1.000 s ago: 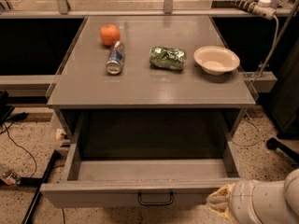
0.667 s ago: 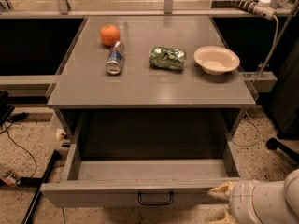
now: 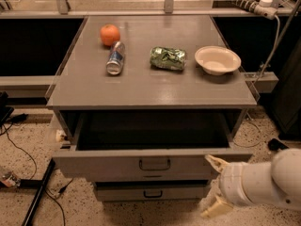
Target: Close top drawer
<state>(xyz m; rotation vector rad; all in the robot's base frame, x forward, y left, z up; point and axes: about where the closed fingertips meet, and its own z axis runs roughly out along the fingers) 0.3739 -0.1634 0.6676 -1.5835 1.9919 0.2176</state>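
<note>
The top drawer (image 3: 108, 165) is a wide grey box, pulled partly out under the table top (image 3: 150, 91). Its flat front carries a small black handle (image 3: 154, 164) at centre, and its inside looks dark and empty. My gripper (image 3: 212, 186) comes in from the lower right on a white arm. Its two pale fingers are spread apart. The upper fingertip (image 3: 214, 162) is at the right end of the drawer front. The lower one (image 3: 212, 210) hangs below, beside a lower drawer front (image 3: 150, 192).
On the table top lie an orange (image 3: 109, 34), a drink can (image 3: 115, 58) on its side, a green crumpled bag (image 3: 168, 58) and a cream bowl (image 3: 217, 60). Cables and a black bar (image 3: 37, 192) lie on the floor at left. A white cable (image 3: 270, 46) hangs at right.
The top drawer has slid inward and sticks out less than before. My gripper has moved forward with it at the right end of the front. A lower drawer front now shows.
</note>
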